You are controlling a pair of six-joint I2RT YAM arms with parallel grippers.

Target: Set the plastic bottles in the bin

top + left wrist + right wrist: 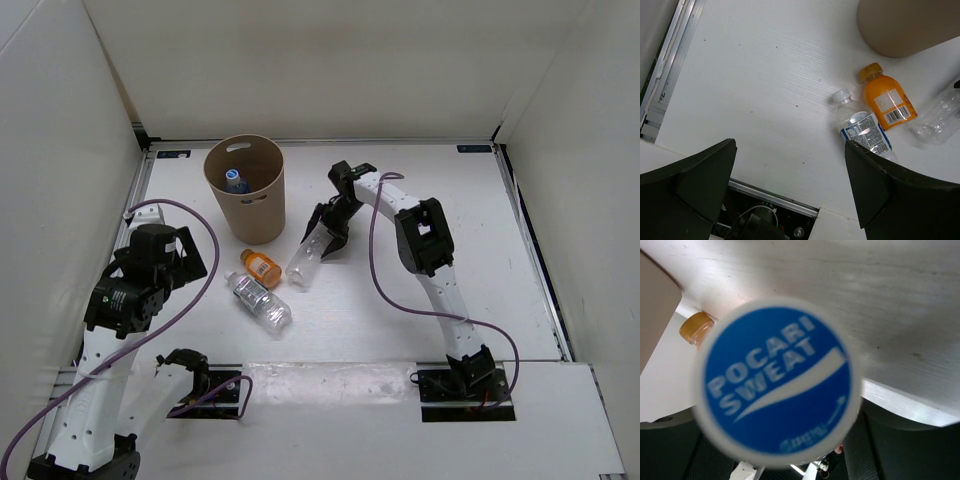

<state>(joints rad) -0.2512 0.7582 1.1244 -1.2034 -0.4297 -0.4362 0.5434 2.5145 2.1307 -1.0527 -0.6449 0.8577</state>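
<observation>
The tan bin (246, 200) stands at the back left with one bottle (234, 180) inside it. My right gripper (327, 236) is closing on a clear bottle (304, 262) just right of the bin. The bottle's blue-printed cap (777, 382) fills the right wrist view between the jaws. An orange bottle (262, 267) and a clear bottle with a blue label (261, 300) lie on the table left of it. My left gripper (188, 260) is open and empty, left of these bottles. They show in the left wrist view, the orange one (887, 101) and the blue-labelled one (864, 131).
White walls enclose the table on three sides. A metal rail (665, 70) runs along the left edge. Purple cables (385, 290) loop beside both arms. The bin's base (910, 25) shows in the left wrist view and its side (655, 315) in the right wrist view.
</observation>
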